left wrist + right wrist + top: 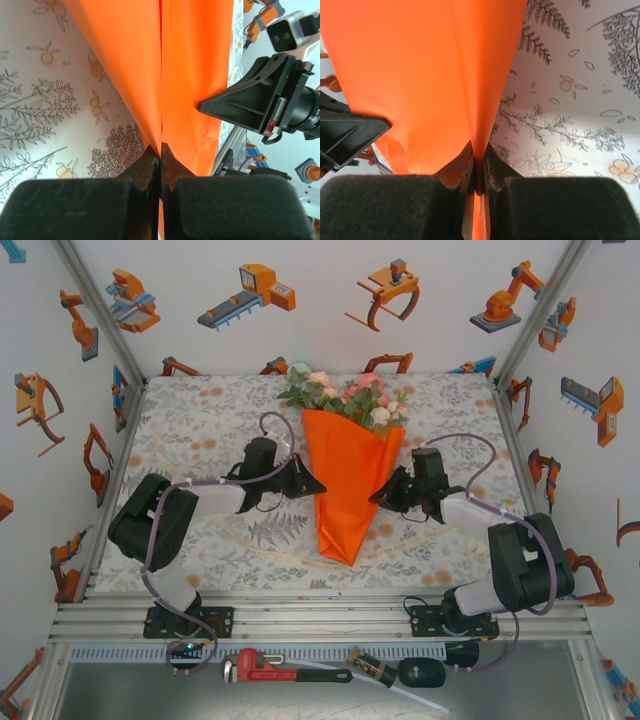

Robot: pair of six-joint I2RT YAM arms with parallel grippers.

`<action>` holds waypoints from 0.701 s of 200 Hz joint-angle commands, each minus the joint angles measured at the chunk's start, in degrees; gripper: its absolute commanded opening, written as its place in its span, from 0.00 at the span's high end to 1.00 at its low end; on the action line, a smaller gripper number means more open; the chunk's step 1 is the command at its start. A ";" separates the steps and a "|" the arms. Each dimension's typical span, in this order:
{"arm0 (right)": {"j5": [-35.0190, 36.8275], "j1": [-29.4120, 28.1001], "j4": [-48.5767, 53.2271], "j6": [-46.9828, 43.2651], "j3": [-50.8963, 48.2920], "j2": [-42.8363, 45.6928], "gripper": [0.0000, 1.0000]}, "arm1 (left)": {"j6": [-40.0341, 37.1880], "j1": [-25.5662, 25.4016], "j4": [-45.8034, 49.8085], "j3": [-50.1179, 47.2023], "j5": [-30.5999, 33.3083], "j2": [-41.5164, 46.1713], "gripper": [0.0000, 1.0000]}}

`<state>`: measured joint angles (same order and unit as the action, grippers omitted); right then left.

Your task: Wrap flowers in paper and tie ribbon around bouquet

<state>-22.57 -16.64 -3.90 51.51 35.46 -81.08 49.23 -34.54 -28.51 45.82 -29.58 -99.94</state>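
Well, you had the bouquet [350, 480] lying at the middle of the table [200, 420], its flowers [345, 395] pointing to 12 o'clock and the tapered tip to 6 o'clock. Your left hand [160, 152] sat at 9 o'clock of the bouquet, pinched shut on a fold of the orange paper [130, 65]. Your right hand [479, 154] sat at 3 o'clock, likewise clamped on a paper crease. At 6 o'clock, off the table, lay a red pipe wrench [285, 668], its markings too small to read.

Hidden stems
The paper [350, 480] hides the stems of the flowers [345, 392]; a faint strip under it, perhaps the ribbon [275, 550], blends into the bench [200, 420].
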 commanded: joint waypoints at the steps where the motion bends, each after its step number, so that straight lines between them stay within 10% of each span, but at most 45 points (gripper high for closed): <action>1: 0.59 -0.29 3.37 -1.58 -2.13 3.02 0.86 | 1.78 -1.21 -0.35 -1.53 -0.18 1.98 0.93; 53: 1.69 -0.33 1.53 -1.29 -5.93 3.62 0.82 | 1.12 -5.08 -1.02 -6.03 4.59 2.35 0.83; 140: 8.43 -0.31 8.55 -2.68 -1.73 5.01 0.37 | -0.08 -4.92 0.21 -9.00 12.05 5.45 0.46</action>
<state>-18.33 -16.67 0.73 50.35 31.62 -78.26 50.35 -39.72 -29.80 37.69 -20.73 -98.17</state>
